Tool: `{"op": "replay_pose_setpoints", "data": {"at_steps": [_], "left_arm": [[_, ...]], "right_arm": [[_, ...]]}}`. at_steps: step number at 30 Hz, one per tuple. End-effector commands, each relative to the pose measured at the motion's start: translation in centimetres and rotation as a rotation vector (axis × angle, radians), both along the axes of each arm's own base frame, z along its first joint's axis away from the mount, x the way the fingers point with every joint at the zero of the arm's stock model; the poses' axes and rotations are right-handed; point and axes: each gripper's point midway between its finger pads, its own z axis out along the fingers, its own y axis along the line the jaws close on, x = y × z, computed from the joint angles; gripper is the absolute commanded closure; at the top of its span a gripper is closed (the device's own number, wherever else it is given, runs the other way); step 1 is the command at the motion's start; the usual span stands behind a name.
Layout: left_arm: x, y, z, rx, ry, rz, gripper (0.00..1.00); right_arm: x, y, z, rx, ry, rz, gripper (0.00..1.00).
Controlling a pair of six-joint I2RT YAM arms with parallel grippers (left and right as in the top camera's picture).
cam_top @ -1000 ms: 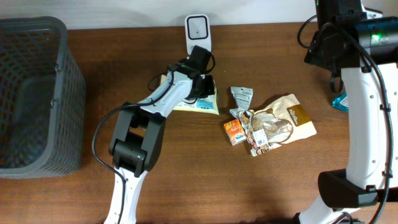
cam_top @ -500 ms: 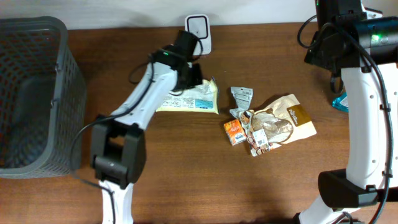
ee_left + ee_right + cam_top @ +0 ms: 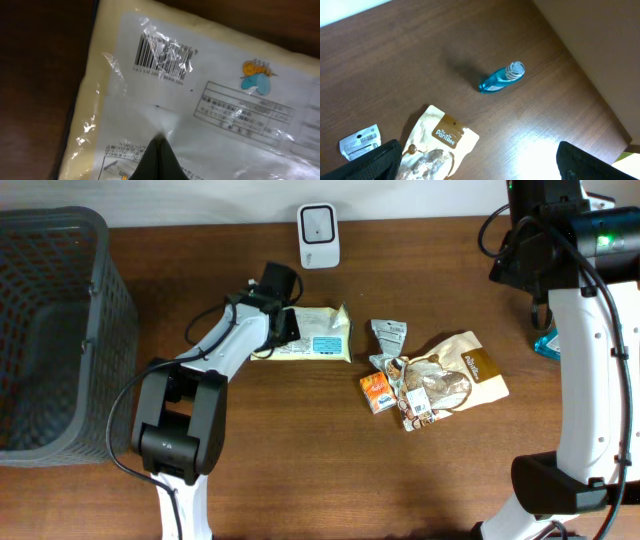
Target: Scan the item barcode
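1. As seen from overhead, the pale yellow packet [image 3: 318, 340] lies flat on the bench [image 3: 330, 470]. It is near the white scanner [image 3: 318, 223] at the far edge, the two not touching. The left gripper [image 3: 287, 326] sits on the packet's left end, its arm stretched in from the near side. A dark mesh basket [image 3: 110, 310] stands at the far left, well apart from the packet. To the packet's right is a loose heap: silver sachet [image 3: 388, 335], small orange box [image 3: 376, 392] and brown snack bag [image 3: 472, 370], touching or overlapping. The right arm [image 3: 585, 360] rises along the right edge, clear of the heap; its gripper cannot be made out from here. A blue bottle [image 3: 545, 342] peeks out from behind that arm.

2. Left wrist view: the packet fills the frame, printed label side up. The barcode [image 3: 162, 59] faces the camera near the packet's upper left corner, under wrinkled clear film. A blue and orange logo and a text panel sit to its right. The left gripper's dark tips meet in a point at the bottom edge, closed tight with nothing between them.

3. Right wrist view: the right gripper [image 3: 477, 147] hangs high above the bench. Its fingers [image 3: 380, 160] are spread wide toward both lower corners, with nothing between them. Below lie the blue bottle on its side, the brown bag marked "PanTree", and the silver sachet at lower left, printed label showing.
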Motion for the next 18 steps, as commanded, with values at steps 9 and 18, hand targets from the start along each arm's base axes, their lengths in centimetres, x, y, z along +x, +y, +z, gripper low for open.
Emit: {"op": "replay_pose_setpoints", "data": {"at_steps": [9,18], "left_arm": [[-0.6,-2.4,1.5,-0.106,0.015,-0.134,1.00],[0.4,-5.2,6.2,-0.252,-0.063,-0.184,1.00]], "right_arm": [[0.0,-0.1,0.3,0.003,-0.014,-0.008,0.02],[0.0,-0.1,0.3,0.003,-0.014,-0.008,0.01]]}}
